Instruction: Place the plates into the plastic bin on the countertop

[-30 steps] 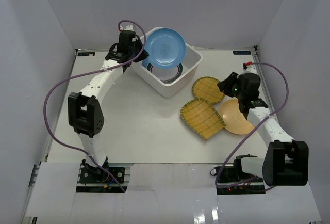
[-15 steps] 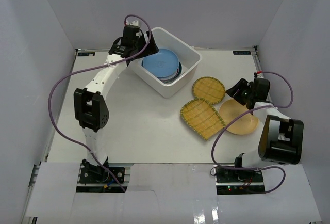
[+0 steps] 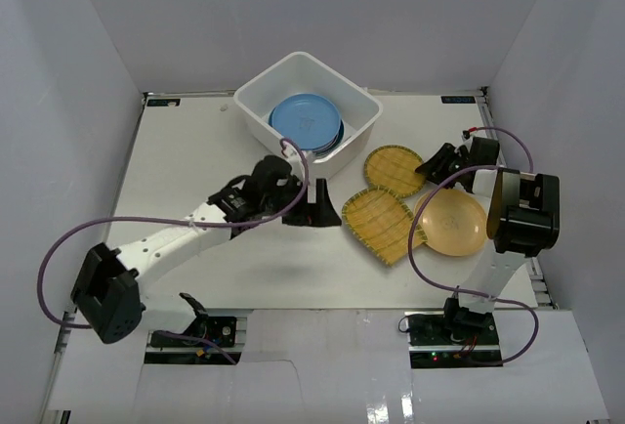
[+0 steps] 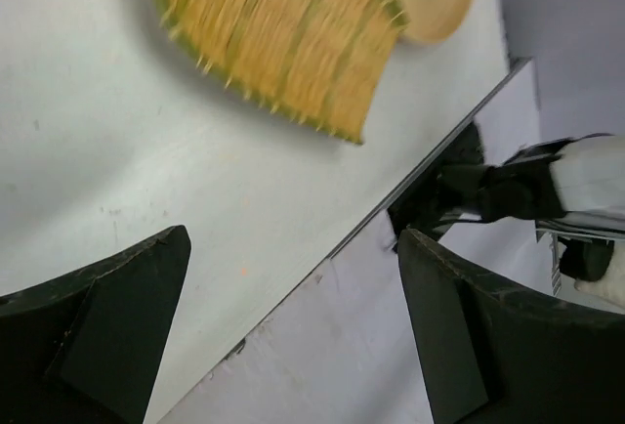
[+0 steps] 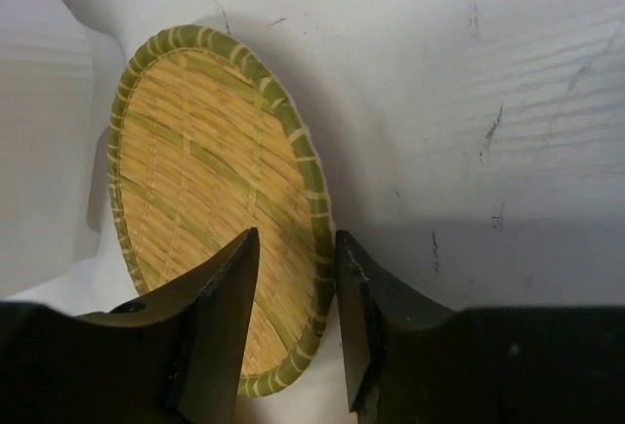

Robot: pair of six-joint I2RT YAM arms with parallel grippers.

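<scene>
On a white table (image 3: 195, 170), a tan plate (image 3: 451, 224) lies nearest the arm bases, its left edge tucked under a fan-shaped woven tray (image 3: 383, 224). The left gripper (image 4: 293, 240) hovers just left of that tray, its fingers spread wide and holding nothing. Just beyond, a round woven plate (image 5: 210, 199) lies flat on the table. The right gripper (image 5: 297, 238) is at its right edge, fingers drawn close with the green rim in the gap between them; whether they pinch it cannot be told. Farthest back, the white plastic bin (image 3: 266, 75) holds a blue plate (image 3: 303, 121), a darker rim showing beneath it.
</scene>
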